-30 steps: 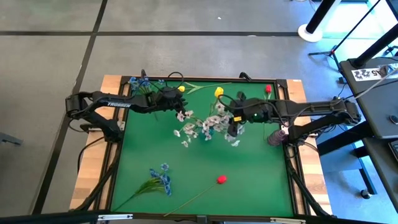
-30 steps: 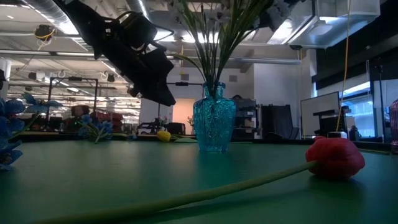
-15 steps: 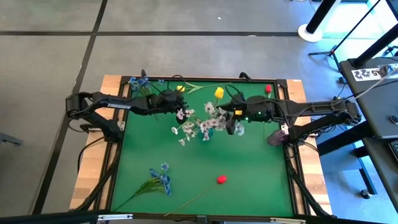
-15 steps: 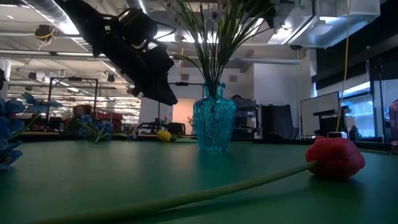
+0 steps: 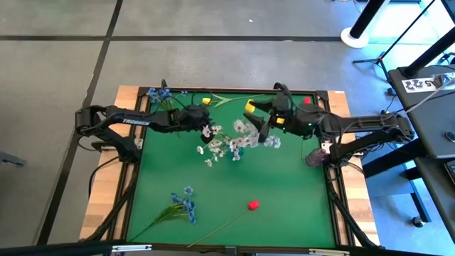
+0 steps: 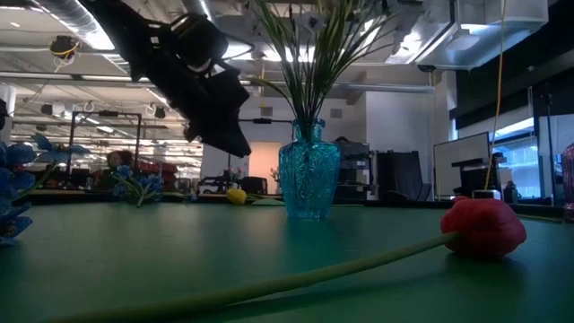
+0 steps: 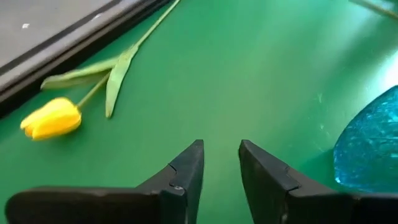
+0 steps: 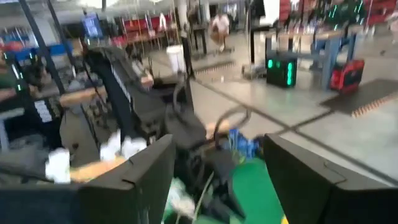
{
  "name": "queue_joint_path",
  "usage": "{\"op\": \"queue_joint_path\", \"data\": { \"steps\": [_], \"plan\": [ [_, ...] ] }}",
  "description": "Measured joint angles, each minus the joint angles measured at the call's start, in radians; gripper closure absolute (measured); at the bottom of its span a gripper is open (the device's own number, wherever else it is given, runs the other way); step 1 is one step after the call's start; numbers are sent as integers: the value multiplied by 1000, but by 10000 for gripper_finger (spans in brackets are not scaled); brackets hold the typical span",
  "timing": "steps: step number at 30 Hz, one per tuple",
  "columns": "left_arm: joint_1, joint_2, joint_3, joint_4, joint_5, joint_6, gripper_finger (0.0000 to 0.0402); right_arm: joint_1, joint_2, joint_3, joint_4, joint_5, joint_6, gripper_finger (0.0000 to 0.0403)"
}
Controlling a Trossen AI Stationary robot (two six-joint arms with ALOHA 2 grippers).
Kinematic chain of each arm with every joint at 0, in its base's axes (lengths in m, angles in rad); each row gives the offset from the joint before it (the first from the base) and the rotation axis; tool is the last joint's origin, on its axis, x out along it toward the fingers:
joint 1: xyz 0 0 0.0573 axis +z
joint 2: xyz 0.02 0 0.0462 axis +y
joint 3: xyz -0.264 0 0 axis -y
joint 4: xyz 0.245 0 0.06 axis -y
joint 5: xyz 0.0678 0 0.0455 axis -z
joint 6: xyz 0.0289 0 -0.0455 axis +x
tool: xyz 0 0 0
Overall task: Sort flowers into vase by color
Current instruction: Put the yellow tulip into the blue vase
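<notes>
A blue glass vase (image 6: 309, 179) stands mid-table and holds the white sprigs (image 5: 231, 141) by their stems (image 6: 309, 63). My left gripper (image 7: 217, 168) is mostly shut and hovers just left of the vase (image 7: 370, 155), near a yellow tulip (image 7: 50, 118) that lies flat. My right gripper (image 8: 214, 174) is open, raised above the vase's far right side (image 5: 266, 119) and pointing level toward the left arm. A second yellow tulip (image 5: 250, 107) stands in the vase and a red tulip (image 5: 306, 101) lies at the far edge. Another red tulip (image 6: 484, 224) and a blue sprig (image 5: 185, 204) lie near the front.
More blue sprigs (image 5: 160, 94) lie at the far left corner. A purple vase (image 5: 315, 156) stands by the table's right edge. The green mat between the blue vase and the near flowers is bare. The left arm (image 8: 143, 106) faces the right gripper closely across the bouquet.
My right gripper has risen from among the white blossoms, moved toward the far edge and tipped up to point level. The white sprigs on the vase's right side have shifted a little toward the far edge. My left gripper has crept slightly toward the vase.
</notes>
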Motion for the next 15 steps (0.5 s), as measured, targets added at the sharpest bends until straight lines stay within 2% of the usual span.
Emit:
{"op": "queue_joint_path", "data": {
  "steps": [5,10,15],
  "plan": [
    [1,7,-16,-25,-9,-67,303,0,-21,0,-48,41,-41,158],
    [47,15,-24,-64,-116,-147,303,0,-50,1,-106,42,-36,159],
    [159,15,-24,-48,-34,-146,303,0,-97,35,-203,42,-34,159]
  ]
}}
